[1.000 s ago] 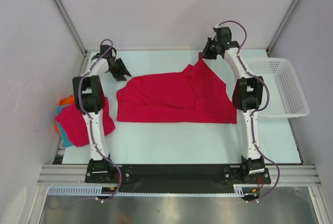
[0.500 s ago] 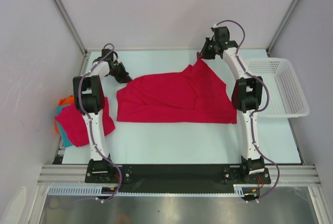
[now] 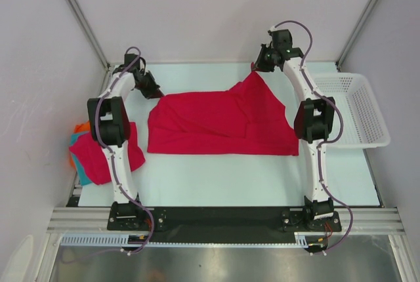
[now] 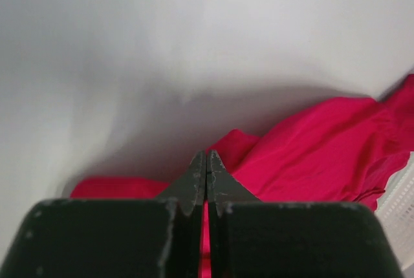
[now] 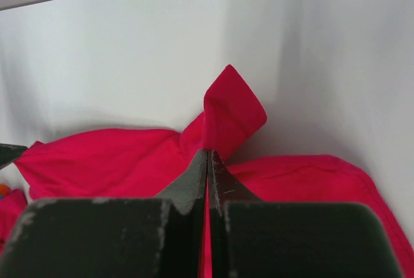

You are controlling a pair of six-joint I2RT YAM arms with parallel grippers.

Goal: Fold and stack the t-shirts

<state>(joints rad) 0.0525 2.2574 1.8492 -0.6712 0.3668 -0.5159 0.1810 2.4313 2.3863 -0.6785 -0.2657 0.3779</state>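
The left gripper (image 3: 153,91) has just pinched the shirt (image 3: 216,124) near the tabletop's (image 3: 216,177) far edge, joining the right gripper (image 3: 257,67) in its clamp on the cloth; folding can likely start.

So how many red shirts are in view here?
2. A spread shirt lies across the table; a second shirt sits at its left edge on a teal garment and an orange garment. More may be hidden underneath.

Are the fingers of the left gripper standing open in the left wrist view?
No, the left gripper has its fingers pressed together, with a strip of the red t-shirt showing between them.
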